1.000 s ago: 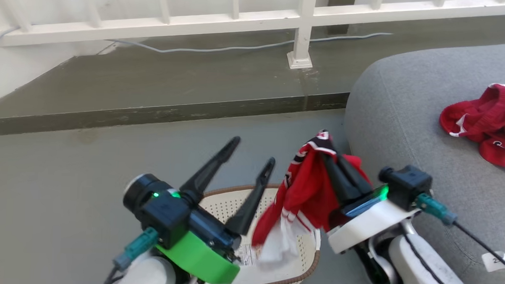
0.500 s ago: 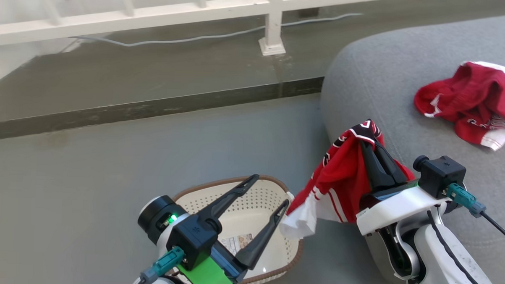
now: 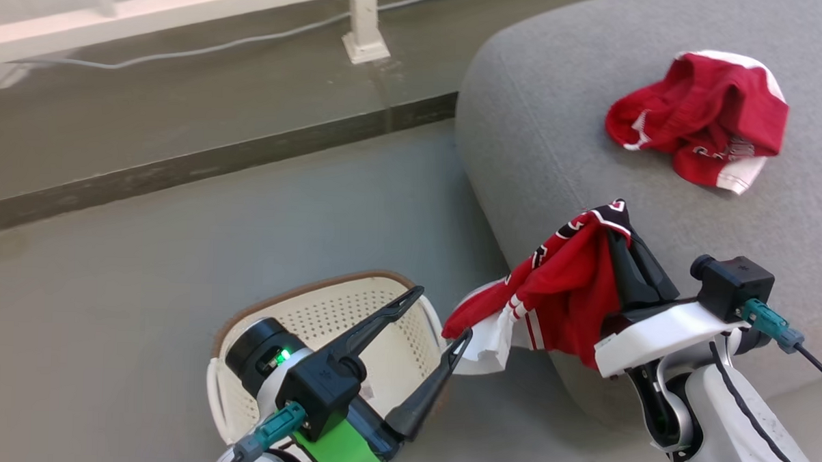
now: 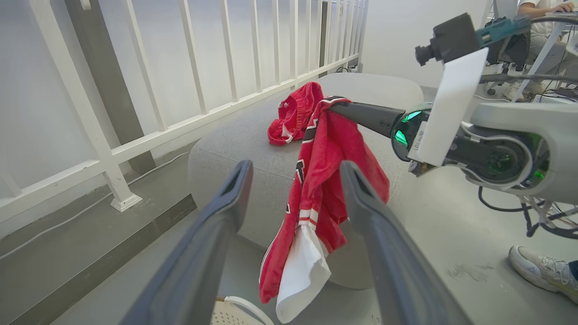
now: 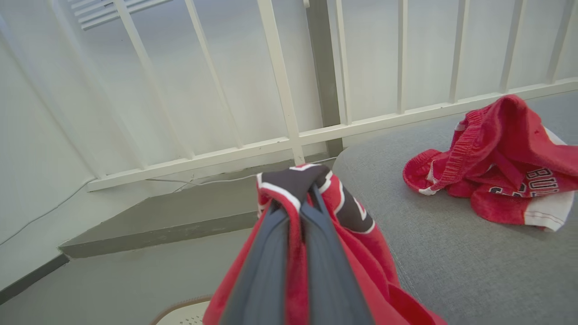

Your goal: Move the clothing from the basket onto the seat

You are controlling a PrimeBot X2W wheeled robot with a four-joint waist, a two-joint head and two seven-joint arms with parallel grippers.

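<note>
The red knit basketball garment with a white striped panel (image 3: 559,291) hangs from the right tool (image 3: 620,221). That tool's two dark fingers are pressed together on a bunched, black-and-white trimmed edge. The garment dangles just beside the rounded near edge of the large grey fabric-upholstered seat (image 3: 557,147), at about 4 o'clock in the head view, and is not yet lying on it.

It looks light, limp and not fragile (cloth like this drapes and swings rather than keeping a shape). A pinch on a gathered fold seems enough, though the loose white tail could drag on the seat's edge.

A second crumpled red garment (image 3: 702,118) lies on the seat at 2 o'clock. The left tool (image 3: 441,314) hovers, fingers spread apart and empty, over the cream perforated plastic basket with a brown rim (image 3: 326,315) at 7 o'clock.

That arm covers much of the basket's bottom, but enough shows to tell that no more clothing lies there. The held garment's lettering is folded beyond reading, and the right fingertips are buried in cloth.
</note>
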